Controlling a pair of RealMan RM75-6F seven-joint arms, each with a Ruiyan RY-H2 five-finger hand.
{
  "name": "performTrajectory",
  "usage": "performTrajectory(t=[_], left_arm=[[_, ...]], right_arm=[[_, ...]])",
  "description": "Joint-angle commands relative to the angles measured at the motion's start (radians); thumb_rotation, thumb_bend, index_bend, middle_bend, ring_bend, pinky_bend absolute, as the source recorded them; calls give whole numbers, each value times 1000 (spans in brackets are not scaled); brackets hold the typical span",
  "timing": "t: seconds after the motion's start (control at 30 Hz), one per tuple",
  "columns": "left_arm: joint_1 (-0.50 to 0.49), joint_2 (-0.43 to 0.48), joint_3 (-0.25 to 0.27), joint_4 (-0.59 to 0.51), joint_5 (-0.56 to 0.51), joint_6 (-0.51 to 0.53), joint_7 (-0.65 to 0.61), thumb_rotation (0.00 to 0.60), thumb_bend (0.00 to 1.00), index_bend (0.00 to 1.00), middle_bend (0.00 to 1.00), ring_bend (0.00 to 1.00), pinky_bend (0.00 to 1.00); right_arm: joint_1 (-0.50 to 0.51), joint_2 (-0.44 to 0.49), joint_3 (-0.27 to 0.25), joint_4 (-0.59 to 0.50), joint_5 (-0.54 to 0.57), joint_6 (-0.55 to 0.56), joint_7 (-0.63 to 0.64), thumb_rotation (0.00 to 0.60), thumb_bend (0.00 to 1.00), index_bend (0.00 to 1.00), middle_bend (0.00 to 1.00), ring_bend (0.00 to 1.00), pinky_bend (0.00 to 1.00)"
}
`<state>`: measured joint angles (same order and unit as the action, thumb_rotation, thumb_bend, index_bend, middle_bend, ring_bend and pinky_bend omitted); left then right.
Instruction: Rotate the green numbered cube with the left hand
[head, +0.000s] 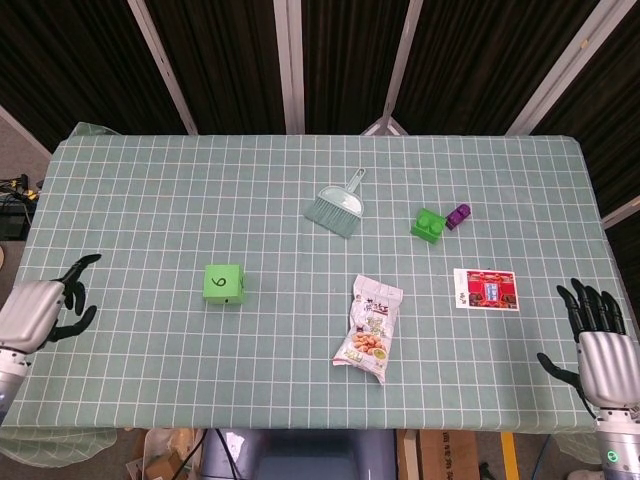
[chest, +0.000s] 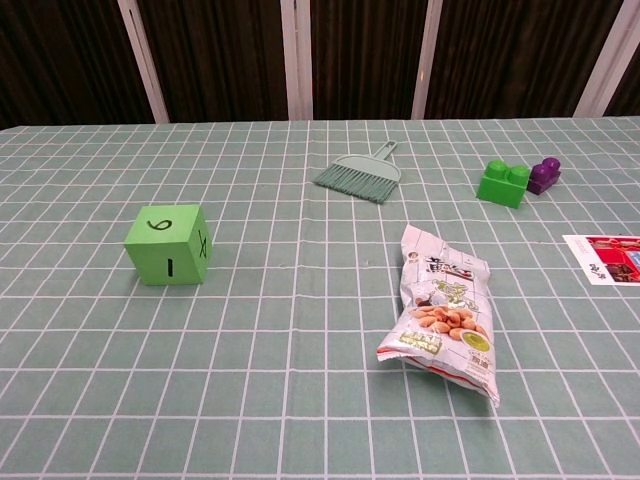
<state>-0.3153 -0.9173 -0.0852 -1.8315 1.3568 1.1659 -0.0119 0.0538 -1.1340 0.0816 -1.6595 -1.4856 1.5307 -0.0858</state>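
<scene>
The green numbered cube (head: 224, 284) (chest: 168, 245) sits on the checked tablecloth left of centre, a 6 on its top face and a 1 on its near face. My left hand (head: 40, 312) hovers at the table's left edge, well to the left of the cube, empty with fingers apart and pointing toward the table. At the near right corner my right hand (head: 598, 344) is also empty, its fingers spread and pointing away from me. Neither hand shows in the chest view.
A small dustpan brush (head: 338, 205) lies at mid-table toward the back. A snack bag (head: 369, 328) lies right of the cube. A green block (head: 428, 224) and a purple block (head: 458, 215) sit back right, a picture card (head: 485, 289) near right.
</scene>
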Motion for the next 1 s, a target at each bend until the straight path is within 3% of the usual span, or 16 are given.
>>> performTrajectory(t=[0.03, 0.2, 0.47, 0.7, 1.0], left_arm=[[-227, 194, -61, -180, -356, -406, 58, 600, 734, 200, 806, 722, 775], [-366, 204, -26, -216, -584, -479, 215, 600, 807, 210, 827, 740, 786], [-506, 86, 51, -248, -819, -366, 422, 600, 809, 210, 827, 741, 786], [-568, -28, 94, -230, -919, -283, 523, 600, 809, 209, 827, 740, 786], [-600, -102, 104, -214, -962, -221, 562, 600, 809, 185, 828, 741, 786]], right_arm=[[3, -3, -1, -4, 4, -9, -12, 600, 175, 95, 12, 0, 0], [8, -7, -2, -4, 10, -23, -27, 600, 175, 95, 12, 0, 0], [10, -10, 0, -4, 14, -27, -34, 600, 175, 95, 12, 0, 0], [6, -6, 3, -3, 19, -22, -29, 600, 175, 95, 12, 0, 0], [3, -8, 5, -7, 19, -14, -32, 600, 175, 95, 12, 0, 0]])
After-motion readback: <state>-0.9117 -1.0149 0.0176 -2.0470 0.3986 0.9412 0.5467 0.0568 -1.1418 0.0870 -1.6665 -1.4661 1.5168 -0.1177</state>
